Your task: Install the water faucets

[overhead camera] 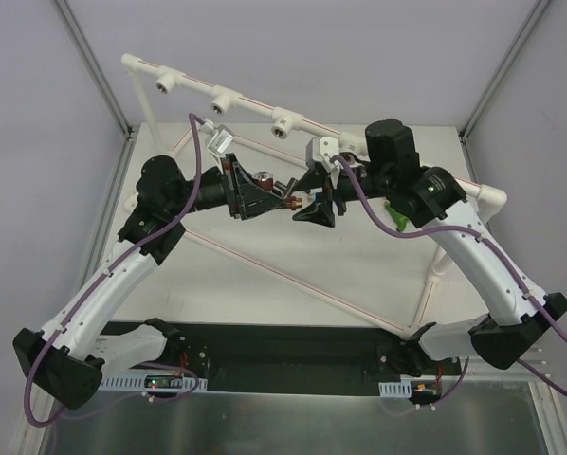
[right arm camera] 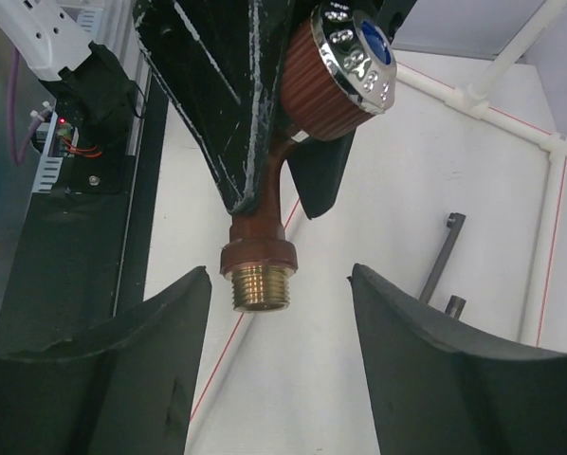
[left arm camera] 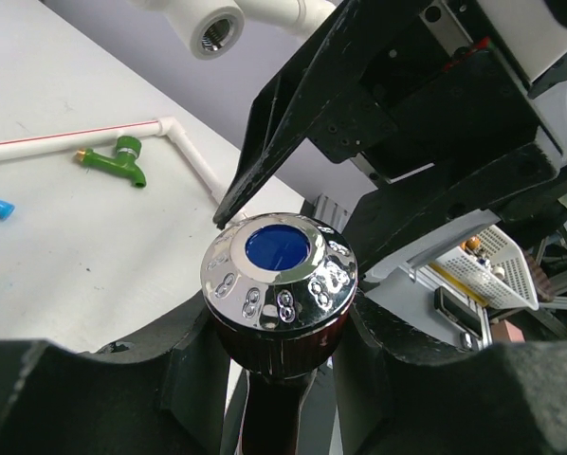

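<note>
My left hand (overhead camera: 282, 194) clamped the red-brown faucet (right arm camera: 265, 213) beneath its knob (right arm camera: 355, 47); its long axis ran brass thread (right arm camera: 262, 286) first into the gap between my right hand's (right arm camera: 279, 277) spread fingers (right arm camera: 122, 360), touching neither.

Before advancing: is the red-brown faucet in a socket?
Out: left gripper holds red-brown faucet aloft, brass thread bare; right gripper open.

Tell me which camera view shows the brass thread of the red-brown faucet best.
The right wrist view: the brass thread of the red-brown faucet shows whole and sharp, between the open fingers of the right gripper. The left wrist view shows only its chrome knob from above; the top view shows the faucet tiny.
</note>
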Controlling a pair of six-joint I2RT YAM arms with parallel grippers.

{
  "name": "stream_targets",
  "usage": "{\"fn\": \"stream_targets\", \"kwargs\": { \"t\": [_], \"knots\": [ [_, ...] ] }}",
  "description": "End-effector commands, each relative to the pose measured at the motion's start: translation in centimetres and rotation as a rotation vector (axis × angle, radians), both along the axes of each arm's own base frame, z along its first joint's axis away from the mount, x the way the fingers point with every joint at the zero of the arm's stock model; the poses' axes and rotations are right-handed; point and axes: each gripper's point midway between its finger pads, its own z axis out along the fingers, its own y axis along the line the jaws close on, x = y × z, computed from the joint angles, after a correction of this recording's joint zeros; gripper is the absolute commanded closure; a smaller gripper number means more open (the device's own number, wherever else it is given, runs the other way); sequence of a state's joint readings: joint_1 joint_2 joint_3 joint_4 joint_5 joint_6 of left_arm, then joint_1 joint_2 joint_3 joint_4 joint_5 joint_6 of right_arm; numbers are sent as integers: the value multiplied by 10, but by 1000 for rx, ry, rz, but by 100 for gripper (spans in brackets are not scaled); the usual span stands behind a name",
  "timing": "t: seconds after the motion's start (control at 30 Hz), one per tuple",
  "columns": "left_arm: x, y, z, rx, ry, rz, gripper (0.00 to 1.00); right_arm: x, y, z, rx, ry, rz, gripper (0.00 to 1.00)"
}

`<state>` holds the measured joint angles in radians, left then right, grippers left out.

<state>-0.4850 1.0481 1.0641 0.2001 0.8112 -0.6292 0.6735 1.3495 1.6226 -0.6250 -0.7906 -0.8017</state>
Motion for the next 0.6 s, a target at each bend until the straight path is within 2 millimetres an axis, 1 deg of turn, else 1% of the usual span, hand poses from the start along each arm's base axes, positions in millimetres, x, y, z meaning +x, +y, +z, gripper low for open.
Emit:
{"fn": "stream_targets", "kwargs": {
  "t": [0.0,0.03,0.07,0.13,0.17,0.23,0.27,0.3,0.33,0.37,0.4,0.47,0.5,0.57],
  "knots": [
    [-11,-3,24,-48,-74,-49,100,-8,8,26,65,-46,61,43],
    [-11,-4,24,-48,-73,-52,100,-8,8,27,67,-48,61,47],
    [-12,-4,24,-49,-73,-56,100,-8,8,27,65,-47,59,58],
    [-13,-4,24,-49,-73,-60,100,-7,8,28,71,-51,53,70],
    [-12,-5,23,-47,-70,-61,100,-6,9,28,71,-52,48,85],
    [-13,-5,22,-46,-67,-63,100,-5,9,30,79,-60,43,97],
    [-12,-5,21,-46,-62,-63,100,-5,9,29,79,-58,42,98],
    [-13,-5,21,-46,-57,-65,96,-5,8,30,82,-60,40,98],
    [-13,-5,20,-46,-57,-65,86,-4,8,30,85,-66,33,98],
    [-14,-4,22,-49,-57,-65,67,-3,8,30,89,-63,26,98],
    [-14,-4,19,-47,-51,-65,58,-3,8,31,94,-71,24,98],
    [-14,-4,19,-47,-47,-62,50,-3,7,32,99,-74,14,98],
    [-15,-4,17,-46,-44,-65,43,-2,6,34,104,-83,8,98],
    [-17,-3,16,-45,-40,-72,37,0,5,36,106,-92,-5,98]
  ]
}}
